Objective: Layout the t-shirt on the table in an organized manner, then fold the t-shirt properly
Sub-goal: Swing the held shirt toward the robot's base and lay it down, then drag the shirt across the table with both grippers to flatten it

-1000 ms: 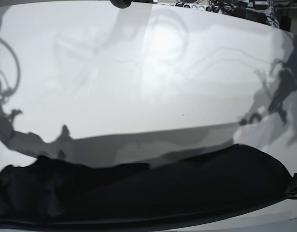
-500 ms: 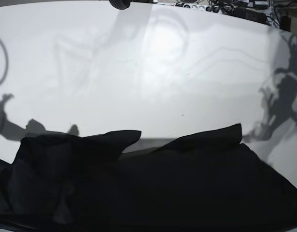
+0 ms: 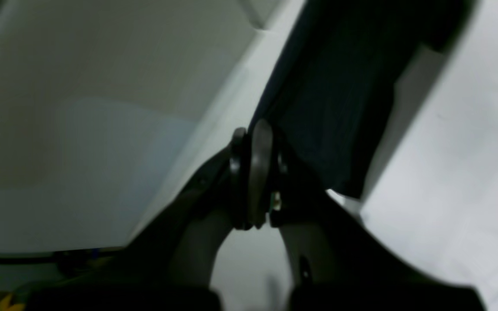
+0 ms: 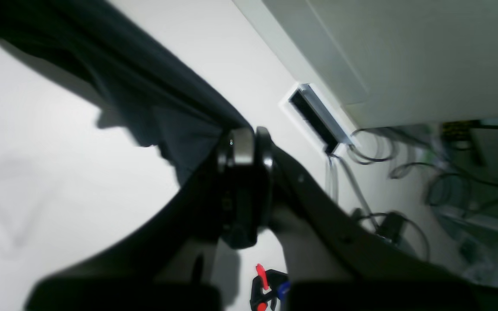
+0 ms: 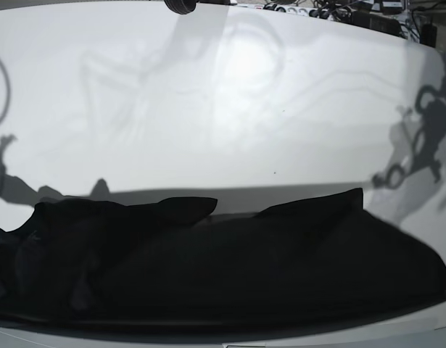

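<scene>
- Base view, left side: t-shirt (image 5: 223, 272) is bunched and wrinkled near the left edge, and one flap sticks out toward the tabletop (image 5: 230, 109) centre.
- Base view, middle: the shirt stretches as a wide black band across the near edge of the tabletop; a second flap peaks right of centre.
- Base view, right side: the cloth tapers to a point at the right edge. Arm shadows fall on the white surface at far left and far right; neither claw is visible here.
- Top edge: cables (image 5: 317, 10) and a dark round object (image 5: 180, 6) sit beyond the far rim.
- Right wrist view: right claw (image 4: 244, 149) is together, clamped on a shirt edge (image 4: 115, 73); the cloth runs taut up-left from the tips, above the tabletop. A red-handled clamp (image 4: 265, 288) shows below, a cable slot (image 4: 314, 119) to the right.
- Left wrist view: left claw (image 3: 255, 147) is together, pinching the shirt (image 3: 339, 86); the cloth hangs stretched away from the tips, over the tabletop. Picture is blurred.
</scene>
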Tool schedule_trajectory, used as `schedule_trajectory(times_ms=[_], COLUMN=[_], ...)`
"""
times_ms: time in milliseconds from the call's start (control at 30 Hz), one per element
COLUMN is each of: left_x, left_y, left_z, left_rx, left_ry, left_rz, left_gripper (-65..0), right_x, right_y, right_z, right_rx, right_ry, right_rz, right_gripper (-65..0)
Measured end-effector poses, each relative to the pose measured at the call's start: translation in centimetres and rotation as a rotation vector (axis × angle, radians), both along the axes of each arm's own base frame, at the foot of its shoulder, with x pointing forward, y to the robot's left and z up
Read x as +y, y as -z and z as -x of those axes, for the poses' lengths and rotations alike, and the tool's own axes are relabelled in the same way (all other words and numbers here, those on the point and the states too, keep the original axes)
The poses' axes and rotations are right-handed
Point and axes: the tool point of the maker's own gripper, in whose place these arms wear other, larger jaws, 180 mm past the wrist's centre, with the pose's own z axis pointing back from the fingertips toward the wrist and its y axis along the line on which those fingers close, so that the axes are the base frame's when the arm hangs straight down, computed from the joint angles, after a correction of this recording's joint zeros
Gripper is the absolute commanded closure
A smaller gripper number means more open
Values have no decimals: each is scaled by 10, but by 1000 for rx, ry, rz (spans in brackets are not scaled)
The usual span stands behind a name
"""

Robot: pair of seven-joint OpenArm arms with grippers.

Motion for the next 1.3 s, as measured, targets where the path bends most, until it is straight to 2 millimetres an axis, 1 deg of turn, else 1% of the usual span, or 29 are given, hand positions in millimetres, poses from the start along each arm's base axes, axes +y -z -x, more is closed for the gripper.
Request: schedule_trajectory(times_ms=[67, 167, 267, 333, 533, 600, 733, 833, 900, 933, 1033, 1167, 1300], left_x=[2, 5, 4, 3, -16, -19, -17, -17, -12, -9, -5, -5, -6], left_y=[7, 11, 21, 30, 56, 63, 88, 94, 93, 92, 90, 87, 87], left_z=[2, 2, 5, 9, 26, 31, 44, 48, 47, 46, 46, 47, 47], left_rx=[19, 24, 49, 62, 112, 127, 203, 223, 214, 205, 202, 197, 198], left_ry=[4, -1, 2, 15, 87, 100, 101, 105, 103, 101, 100, 110, 110], left_rz=[-23, -43, -49, -88, -167, -183, -225, -230, -271, -293, -317, -317, -313], left_gripper=[0, 0, 0, 0, 0, 0, 0, 0, 0, 0, 0, 0, 0], right_x=[9, 13, 16, 16, 16, 22, 40, 53, 62, 65, 68, 80, 96], right_y=[2, 3, 6, 6, 7, 7, 5, 8, 19, 27, 53, 69, 94], right_z=[4, 3, 3, 3, 4, 6, 12, 18, 26, 30, 42, 56, 82], right_rx=[19, 22, 32, 32, 39, 45, 57, 74, 112, 139, 212, 251, 324], right_ry=[-52, -62, -67, -69, -69, -107, -189, -250, -295, -304, -312, -352, -408], right_rz=[-22, -32, -37, -38, -39, -51, -122, -168, -211, -230, -219, -215, -189], right_gripper=[0, 0, 0, 0, 0, 0, 0, 0, 0, 0, 0, 0, 0])
